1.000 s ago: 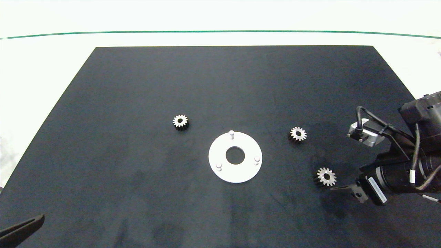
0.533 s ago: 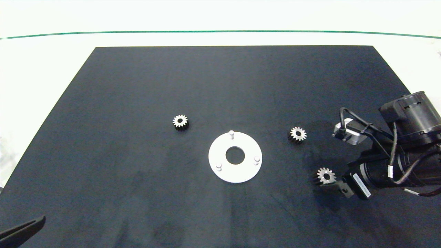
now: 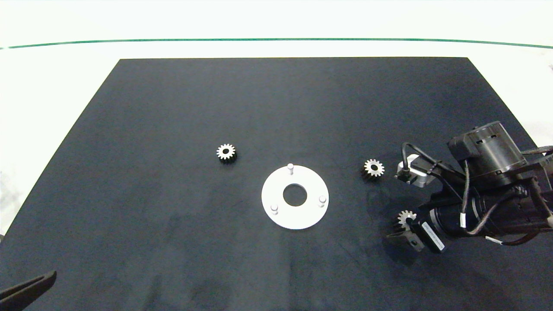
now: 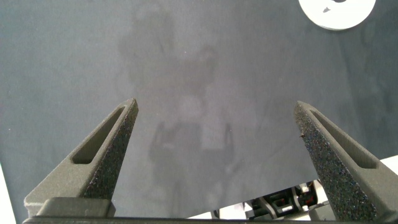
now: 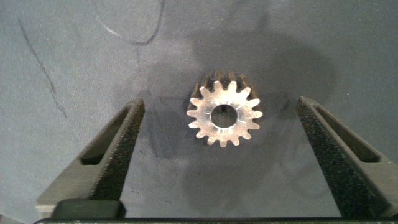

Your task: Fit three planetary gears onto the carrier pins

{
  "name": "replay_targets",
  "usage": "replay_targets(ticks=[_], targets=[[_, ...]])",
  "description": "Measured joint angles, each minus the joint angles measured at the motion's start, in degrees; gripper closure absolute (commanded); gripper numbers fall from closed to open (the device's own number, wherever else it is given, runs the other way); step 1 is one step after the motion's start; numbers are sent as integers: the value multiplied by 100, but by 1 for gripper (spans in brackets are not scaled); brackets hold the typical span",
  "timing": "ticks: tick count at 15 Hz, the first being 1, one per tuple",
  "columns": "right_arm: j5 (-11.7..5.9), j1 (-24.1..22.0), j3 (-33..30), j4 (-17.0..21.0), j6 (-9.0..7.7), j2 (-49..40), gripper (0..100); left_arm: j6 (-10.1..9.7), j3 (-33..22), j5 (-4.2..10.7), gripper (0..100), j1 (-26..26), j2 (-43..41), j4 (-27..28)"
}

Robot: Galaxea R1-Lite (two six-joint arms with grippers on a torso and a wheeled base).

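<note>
Between the spread fingers (image 5: 112, 155) of the right gripper (image 3: 404, 228), clear of both pads, one planetary gear (image 5: 224, 116) lies flat on the dark mat (image 3: 173, 108). A second gear (image 3: 373, 167) lies just beyond that gripper, and the third (image 3: 226, 152) sits well apart on the far side of the white disc (image 3: 295, 216). All three carrier pins (image 3: 290, 167) stand bare. The left gripper (image 4: 214, 162) hangs over empty mat at the near left corner, fingers (image 4: 109, 152) wide apart.
</note>
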Motion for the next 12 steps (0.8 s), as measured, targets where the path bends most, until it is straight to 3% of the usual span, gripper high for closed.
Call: replay_targets(ticks=[3, 12], targets=[[-83, -11, 5, 9, -66, -5, 11, 2, 5, 0, 0, -30, 0, 2], [-85, -6, -6, -6, -68, 26, 29, 0, 39, 2, 0, -61, -9, 2]])
